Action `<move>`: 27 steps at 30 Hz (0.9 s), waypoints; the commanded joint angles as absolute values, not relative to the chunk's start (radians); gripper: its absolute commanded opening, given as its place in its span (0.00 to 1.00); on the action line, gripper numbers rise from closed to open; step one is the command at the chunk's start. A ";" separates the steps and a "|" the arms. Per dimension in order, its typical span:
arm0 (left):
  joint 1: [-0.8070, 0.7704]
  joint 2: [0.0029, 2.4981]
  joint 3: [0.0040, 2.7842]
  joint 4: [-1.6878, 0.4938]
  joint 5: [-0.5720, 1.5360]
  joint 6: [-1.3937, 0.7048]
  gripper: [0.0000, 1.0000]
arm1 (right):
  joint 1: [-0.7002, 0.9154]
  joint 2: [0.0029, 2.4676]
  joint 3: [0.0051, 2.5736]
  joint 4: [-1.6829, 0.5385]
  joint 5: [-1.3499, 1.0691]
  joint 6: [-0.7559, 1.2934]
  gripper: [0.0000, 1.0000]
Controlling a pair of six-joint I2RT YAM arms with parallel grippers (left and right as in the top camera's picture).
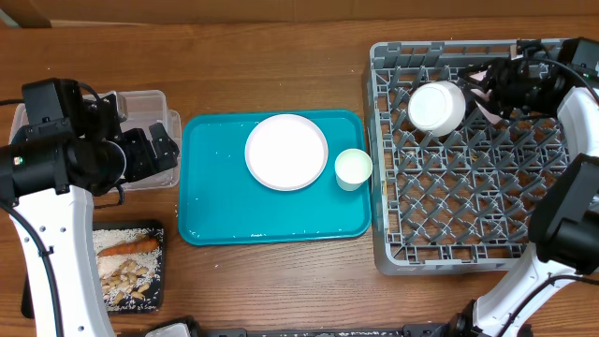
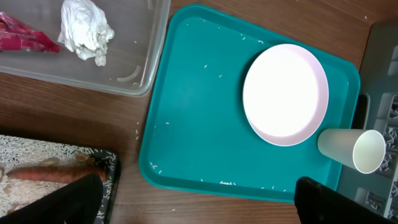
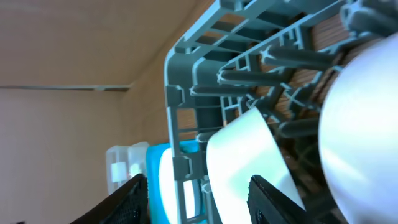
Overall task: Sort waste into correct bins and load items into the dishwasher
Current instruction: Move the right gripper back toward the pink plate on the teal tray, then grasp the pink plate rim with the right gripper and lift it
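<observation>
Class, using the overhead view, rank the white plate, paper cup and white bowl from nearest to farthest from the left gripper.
From the left gripper:
1. White plate, middle of the tray.
2. Paper cup, right edge of the tray.
3. White bowl, in the dish rack.

A: What colours does the teal rectangular plastic tray [image 1: 215, 197] show?
B: White grains speckle it. The round plate [image 1: 286, 151] is plain white, the paper cup [image 1: 353, 168] off-white.
A: The plastic lattice rack [image 1: 449, 215]?
B: Grey. The wooden table [image 1: 281, 65] is grained brown.
</observation>
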State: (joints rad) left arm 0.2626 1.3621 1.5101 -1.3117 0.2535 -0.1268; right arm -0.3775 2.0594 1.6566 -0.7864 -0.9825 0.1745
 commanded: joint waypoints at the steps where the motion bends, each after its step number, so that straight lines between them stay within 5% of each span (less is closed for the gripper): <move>1: 0.268 1.361 1.528 -1.311 0.251 -0.112 1.00 | -0.381 1.927 1.708 -0.807 -0.881 0.147 0.54; 8: 0.268 1.361 1.528 -1.311 0.252 -0.112 1.00 | -0.259 1.782 1.708 -0.927 -0.680 0.099 0.49; 27: 0.268 1.361 1.528 -1.311 0.252 -0.112 1.00 | 0.658 1.914 1.694 -0.934 -0.027 0.211 0.45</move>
